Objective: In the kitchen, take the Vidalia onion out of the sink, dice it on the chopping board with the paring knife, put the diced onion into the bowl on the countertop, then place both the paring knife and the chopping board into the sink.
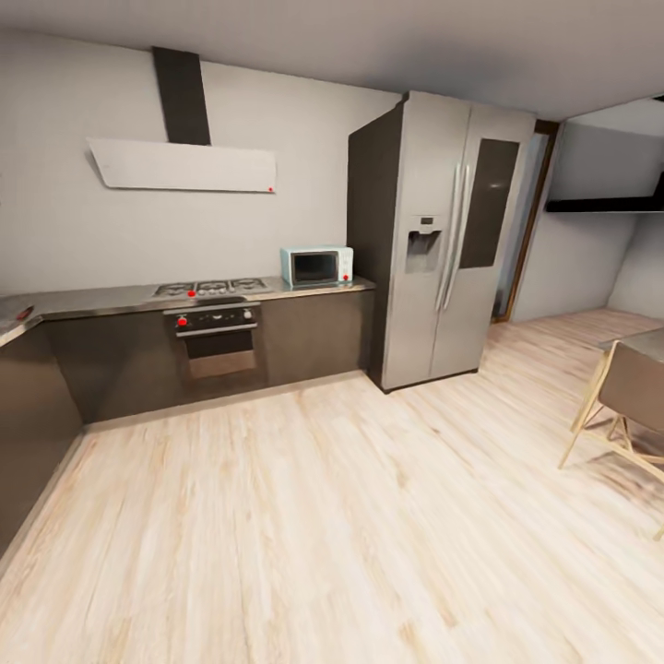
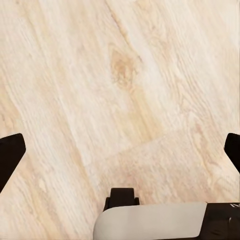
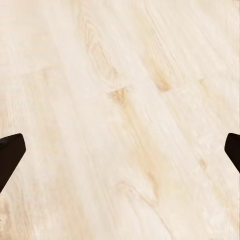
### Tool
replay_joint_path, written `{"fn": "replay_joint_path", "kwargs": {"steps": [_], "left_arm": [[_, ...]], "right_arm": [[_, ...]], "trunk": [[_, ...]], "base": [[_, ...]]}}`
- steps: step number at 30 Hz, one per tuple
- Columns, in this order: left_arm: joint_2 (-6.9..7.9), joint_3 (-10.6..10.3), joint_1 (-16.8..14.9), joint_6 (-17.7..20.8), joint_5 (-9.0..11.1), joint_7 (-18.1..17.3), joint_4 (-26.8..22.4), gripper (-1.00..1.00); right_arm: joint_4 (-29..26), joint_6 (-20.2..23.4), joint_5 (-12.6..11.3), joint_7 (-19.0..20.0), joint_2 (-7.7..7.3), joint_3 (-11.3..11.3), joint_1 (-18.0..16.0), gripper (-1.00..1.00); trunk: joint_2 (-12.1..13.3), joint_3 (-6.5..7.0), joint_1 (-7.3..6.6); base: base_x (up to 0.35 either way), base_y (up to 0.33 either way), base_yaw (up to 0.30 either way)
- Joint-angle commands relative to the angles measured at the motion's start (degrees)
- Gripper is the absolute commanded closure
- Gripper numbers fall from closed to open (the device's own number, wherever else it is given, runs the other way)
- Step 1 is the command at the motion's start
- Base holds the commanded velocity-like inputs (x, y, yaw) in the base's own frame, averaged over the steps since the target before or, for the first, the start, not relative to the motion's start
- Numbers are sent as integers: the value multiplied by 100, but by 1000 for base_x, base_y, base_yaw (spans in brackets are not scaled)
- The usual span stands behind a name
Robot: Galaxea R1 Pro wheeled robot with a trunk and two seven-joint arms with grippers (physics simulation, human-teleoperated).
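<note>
Ahead, grey reflective countertop (image 1: 138, 297) — dark cabinet fronts.

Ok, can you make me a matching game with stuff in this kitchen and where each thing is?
Things:
1. microwave
2. fridge
3. oven
4. chair

Places:
A. under the hob, in the dark cabinets
B. far right, on the wooden floor
C. on the countertop, beside the fridge
D. standing tall at the end of the counter

Pairs: 1-C, 2-D, 3-A, 4-B
</note>
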Motion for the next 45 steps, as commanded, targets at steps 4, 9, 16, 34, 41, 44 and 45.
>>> {"fn": "replay_joint_path", "kwargs": {"steps": [4,9,16,34,41,44,45], "left_arm": [[1,2,3,-8,-3,1,-5,-100],[1,2,3,-8,-3,0,-5,-100],[2,2,2,-8,-4,1,-5,-100],[2,2,6,-8,-4,1,-5,-100],[2,2,1,-8,-2,2,-5,-100],[2,2,3,-8,0,2,-5,-100],[2,2,2,-8,-1,0,-5,-100]], "right_arm": [[-3,-12,0,-14,0,2,1,-100],[-3,-13,0,-14,0,2,1,-100],[-3,-13,0,-14,0,2,1,-100],[-3,-11,0,-14,0,2,2,-100],[-3,-17,0,-14,0,2,1,-100],[-3,-14,0,-14,0,2,1,-100],[-3,-15,0,-14,0,2,1,-100]], "trunk": [[-2,-4,1],[-2,-4,1],[-2,-4,1],[-2,-4,1],[-2,-4,1],[-2,-4,1],[-2,-4,1]], "base": [[107,-19,283],[107,-3,283],[105,0,283],[57,0,283],[1,0,283],[0,0,282],[0,0,282]]}}
